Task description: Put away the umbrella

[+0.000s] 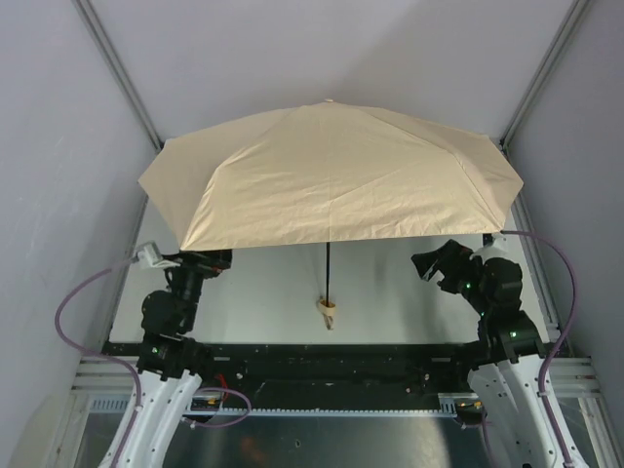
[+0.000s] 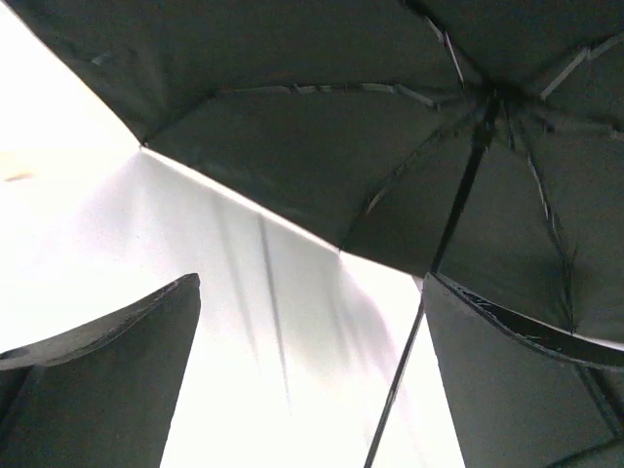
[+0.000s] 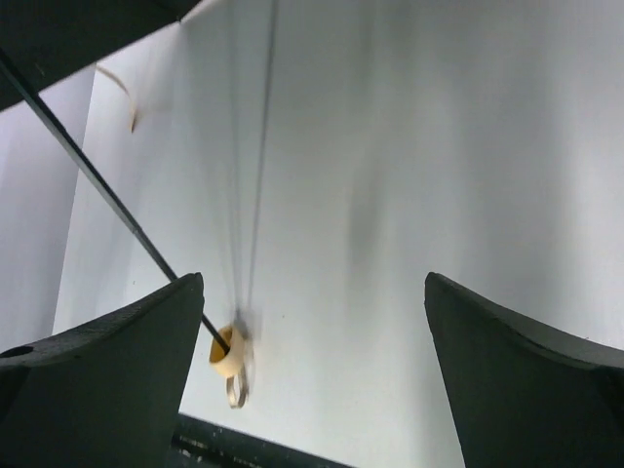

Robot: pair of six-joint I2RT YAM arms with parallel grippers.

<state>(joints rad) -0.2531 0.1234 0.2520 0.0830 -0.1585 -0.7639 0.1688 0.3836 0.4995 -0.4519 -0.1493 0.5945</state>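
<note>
Beige umbrella: one, unfurled | left fingers: two, spread, empty | right fingers: two, spread, empty

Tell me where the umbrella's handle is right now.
In the top view the handle rests on the table near its front edge, centred between the left gripper and right gripper, under the open canopy.

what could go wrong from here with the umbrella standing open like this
1. The umbrella seems to stand on just its small handle; a nudge to the thin shaft may tip it over.
2. It spreads above both open tools, the left tool and the right tool, so an arm lifting could catch the fabric.
3. Its edges reach near the side walls, leaving little room to turn it.
</note>
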